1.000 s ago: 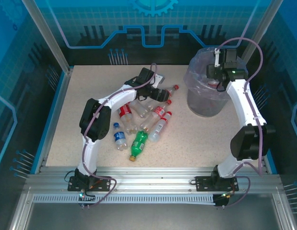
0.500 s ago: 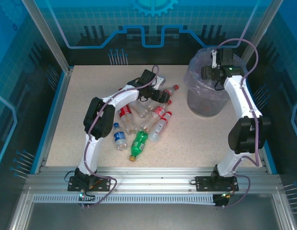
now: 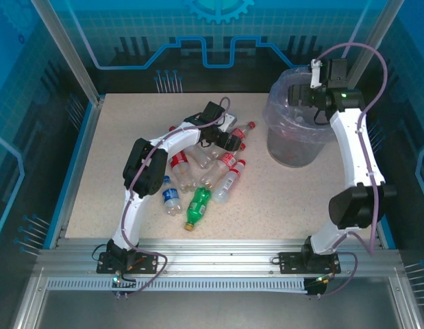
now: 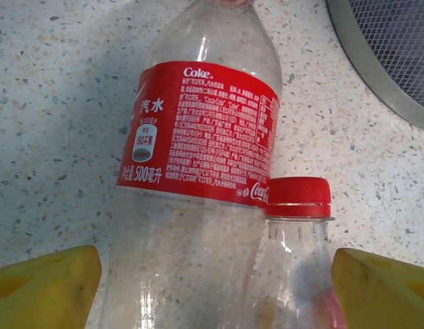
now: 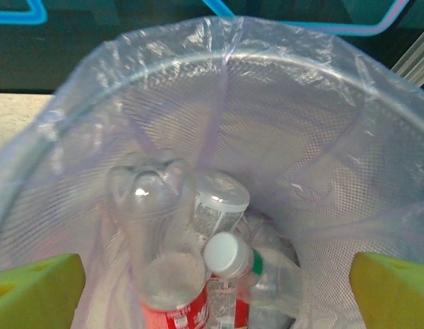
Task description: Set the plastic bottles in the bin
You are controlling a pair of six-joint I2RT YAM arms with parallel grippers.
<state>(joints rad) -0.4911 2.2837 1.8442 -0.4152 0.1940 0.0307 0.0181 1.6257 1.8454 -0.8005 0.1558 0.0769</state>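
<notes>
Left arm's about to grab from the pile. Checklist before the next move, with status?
1. Left gripper open: ok.
2. Single bottle between its fingers: not ok; the Coke bottle and a red-capped bottle both lie there.
3. Finger contact with either bottle: cannot tell.
4. Right gripper open, empty: ok.
5. Bin upright, room left inside: ok.
6. Bin mouth free for a drop: not ok; the right gripper hangs over it.
</notes>
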